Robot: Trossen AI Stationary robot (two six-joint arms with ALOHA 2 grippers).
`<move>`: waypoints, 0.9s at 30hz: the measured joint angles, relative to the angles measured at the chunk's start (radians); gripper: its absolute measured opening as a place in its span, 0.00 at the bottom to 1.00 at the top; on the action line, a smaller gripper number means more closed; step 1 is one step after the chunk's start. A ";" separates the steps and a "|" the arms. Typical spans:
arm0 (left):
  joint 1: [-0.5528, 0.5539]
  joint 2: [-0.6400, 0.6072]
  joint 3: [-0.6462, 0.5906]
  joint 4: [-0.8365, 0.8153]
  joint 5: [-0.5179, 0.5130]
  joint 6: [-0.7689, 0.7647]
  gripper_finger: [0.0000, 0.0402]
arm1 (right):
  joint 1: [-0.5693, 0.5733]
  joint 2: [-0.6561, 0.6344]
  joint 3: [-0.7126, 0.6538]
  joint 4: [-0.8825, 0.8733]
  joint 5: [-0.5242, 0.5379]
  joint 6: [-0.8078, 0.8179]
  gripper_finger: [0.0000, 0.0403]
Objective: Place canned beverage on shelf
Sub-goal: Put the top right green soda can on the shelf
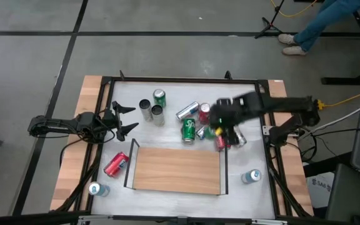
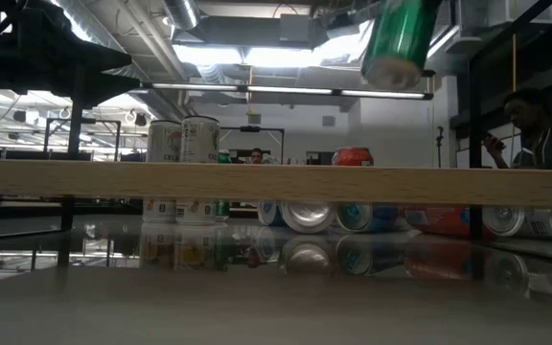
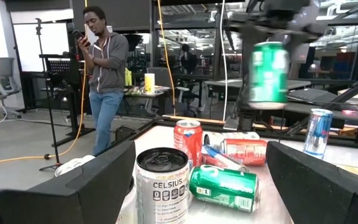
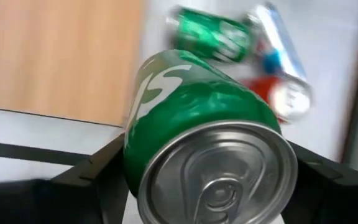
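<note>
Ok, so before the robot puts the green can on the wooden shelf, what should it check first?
1. Green can gripped by the right gripper: ok, a finger on each side.
2. Can lifted off the table: ok, the low view shows it high up.
3. Shelf has bare room: ok, no cans on it.
4. Left gripper out of the way: ok, open, off to the side.
5. Can directly over the shelf: not ok, it is beside the shelf's right rail.

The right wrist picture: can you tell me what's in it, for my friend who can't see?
A green can, tilted with its silver top toward the camera, is held between the two dark fingers of the right gripper. Behind it lie the bare wooden shelf and more cans on the white table, one green.
</note>
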State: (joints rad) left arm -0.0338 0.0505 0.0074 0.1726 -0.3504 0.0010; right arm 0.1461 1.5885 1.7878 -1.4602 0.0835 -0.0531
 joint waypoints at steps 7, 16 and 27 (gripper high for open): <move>0.000 0.000 0.000 -0.001 0.000 0.000 0.88 | 0.206 0.026 0.000 0.092 -0.009 0.176 0.73; 0.000 0.000 0.000 -0.007 0.000 0.000 0.88 | 0.363 0.152 0.000 0.176 -0.045 0.239 0.74; 0.000 0.000 0.000 -0.007 0.000 0.000 0.88 | 0.419 0.293 0.000 0.176 -0.081 0.240 0.74</move>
State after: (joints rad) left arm -0.0339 0.0505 0.0074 0.1654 -0.3504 0.0010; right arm 0.5655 1.8810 1.7878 -1.2842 0.0026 0.1871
